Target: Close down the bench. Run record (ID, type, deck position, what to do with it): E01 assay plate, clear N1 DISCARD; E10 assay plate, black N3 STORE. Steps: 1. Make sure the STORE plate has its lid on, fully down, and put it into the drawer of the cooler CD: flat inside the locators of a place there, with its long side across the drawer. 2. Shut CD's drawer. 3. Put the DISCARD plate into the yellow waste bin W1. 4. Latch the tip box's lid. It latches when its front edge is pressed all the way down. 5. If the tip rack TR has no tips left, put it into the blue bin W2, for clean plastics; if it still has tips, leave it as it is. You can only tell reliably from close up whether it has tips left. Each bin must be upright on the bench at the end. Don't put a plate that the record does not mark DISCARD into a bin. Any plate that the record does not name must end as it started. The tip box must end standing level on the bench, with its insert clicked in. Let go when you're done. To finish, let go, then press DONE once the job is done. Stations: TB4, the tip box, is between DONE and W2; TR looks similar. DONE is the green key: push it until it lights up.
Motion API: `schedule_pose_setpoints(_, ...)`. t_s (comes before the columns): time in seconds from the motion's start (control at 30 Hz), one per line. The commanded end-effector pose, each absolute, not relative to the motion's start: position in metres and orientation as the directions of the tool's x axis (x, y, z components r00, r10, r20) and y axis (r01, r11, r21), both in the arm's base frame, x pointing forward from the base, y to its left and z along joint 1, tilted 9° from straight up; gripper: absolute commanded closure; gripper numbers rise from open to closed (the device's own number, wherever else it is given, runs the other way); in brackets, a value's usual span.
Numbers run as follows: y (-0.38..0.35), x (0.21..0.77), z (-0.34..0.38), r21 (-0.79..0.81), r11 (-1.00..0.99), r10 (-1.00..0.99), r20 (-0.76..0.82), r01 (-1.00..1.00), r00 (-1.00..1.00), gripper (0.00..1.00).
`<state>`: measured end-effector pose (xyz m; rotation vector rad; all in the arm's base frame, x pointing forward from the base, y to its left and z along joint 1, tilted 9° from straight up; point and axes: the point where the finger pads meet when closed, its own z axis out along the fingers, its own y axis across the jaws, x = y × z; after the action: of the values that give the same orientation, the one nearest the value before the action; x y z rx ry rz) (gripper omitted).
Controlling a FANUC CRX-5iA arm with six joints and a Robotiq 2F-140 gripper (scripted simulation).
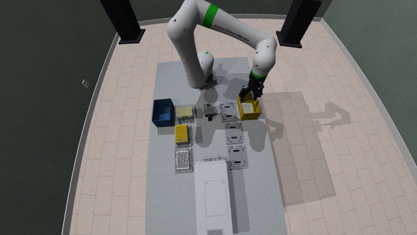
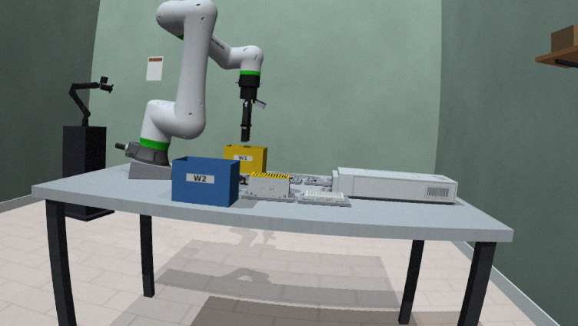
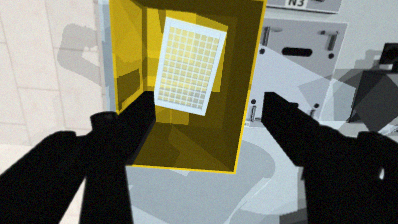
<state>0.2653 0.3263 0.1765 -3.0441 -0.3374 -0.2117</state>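
Note:
The yellow waste bin W1 (image 1: 249, 108) stands upright at the back right of the deck; it also shows in the side view (image 2: 245, 158) and the wrist view (image 3: 185, 85). A clear assay plate (image 3: 190, 66) lies on its floor, a little askew; it also shows from above (image 1: 247, 108). My gripper (image 3: 208, 106) (image 2: 245, 135) hangs open and empty above the bin's mouth (image 1: 250, 93), clear of the rim. The cooler CD (image 1: 211, 195) has its drawer shut. The tip box (image 1: 184, 112) sits beside the blue bin W2 (image 1: 162, 112). The yellow tip rack (image 1: 181, 134) stands in front of it.
Empty grey deck nests (image 1: 234, 136) run from the yellow bin toward the cooler. A white-gridded plate (image 1: 183, 160) lies on a nest at the front left. The green DONE key (image 1: 208, 105) sits on a small block between tip box and nests. Two black posts (image 1: 298, 23) stand behind.

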Motion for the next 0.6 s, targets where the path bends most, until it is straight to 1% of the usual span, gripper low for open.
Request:
schedule_pose_setpoints(0.0, 0.319, 0.265, 0.178, -0.058, -0.973, 0.214, 0.144, 0.225, 0.966, 0.34)
schedule_pose_setpoints(0.57, 0.259, 0.266, 0.181, -0.058, -0.973, 0.214, 0.144, 0.225, 0.966, 0.40)
